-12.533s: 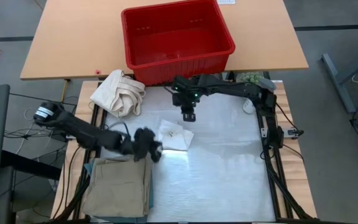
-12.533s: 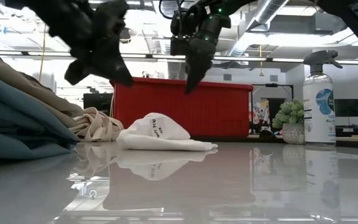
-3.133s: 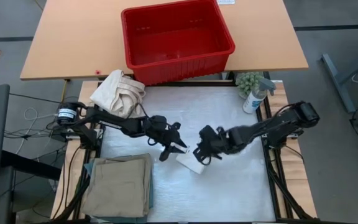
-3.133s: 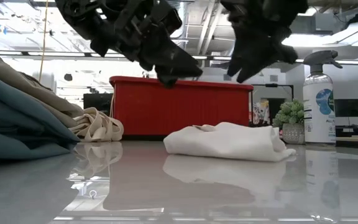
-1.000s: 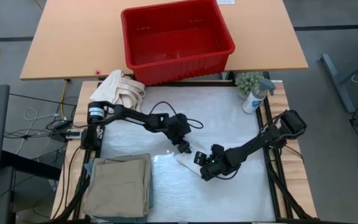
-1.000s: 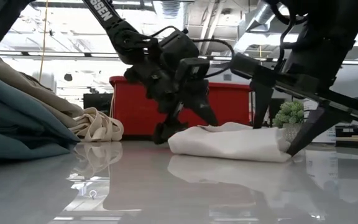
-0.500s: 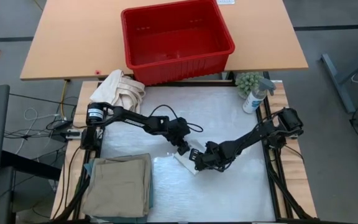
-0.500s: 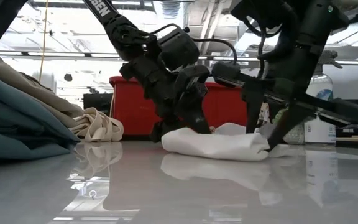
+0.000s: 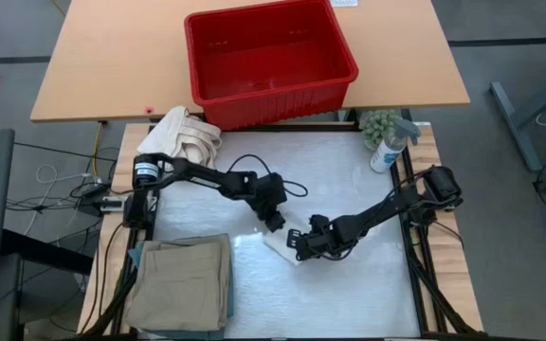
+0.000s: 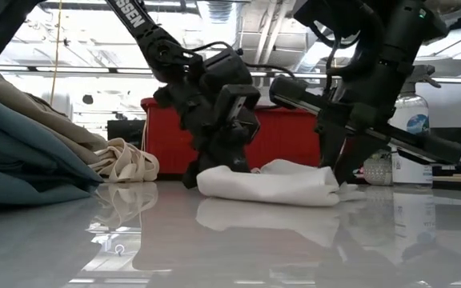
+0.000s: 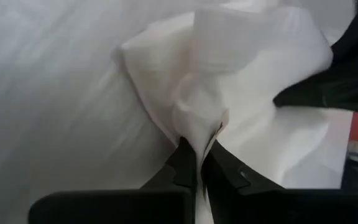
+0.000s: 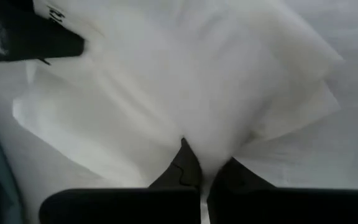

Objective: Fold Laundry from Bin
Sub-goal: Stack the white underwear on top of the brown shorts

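- White cloth, small and crumpled (image 9: 287,243), lies near the middle of my worktop (image 9: 349,284), a little toward the front edge, pinched from both sides.
- My left gripper (image 9: 275,224) has its fingers (image 11: 188,165) pressed together on a raised fold at the cloth's left side; the wrist view shows the fabric caught right between them.
- My right gripper (image 9: 303,242) is closed on the opposite side of the same cloth, its fingers (image 12: 191,168) nipping a ridge of fabric.
- From table height the cloth sags in a low mound on the glossy surface between the two grippers.
- Red bin (image 9: 271,59) sits close by on the wooden table beyond the worktop's far edge; I can make out nothing inside it.
- Tan trousers (image 9: 183,281) lie folded at the front left corner, on top of a teal garment (image 9: 136,258).
- Cream canvas bundle (image 9: 180,140) rests at the far left corner.
- Spray bottle (image 9: 388,147) and a small plant (image 9: 378,121) stand at the far right corner.
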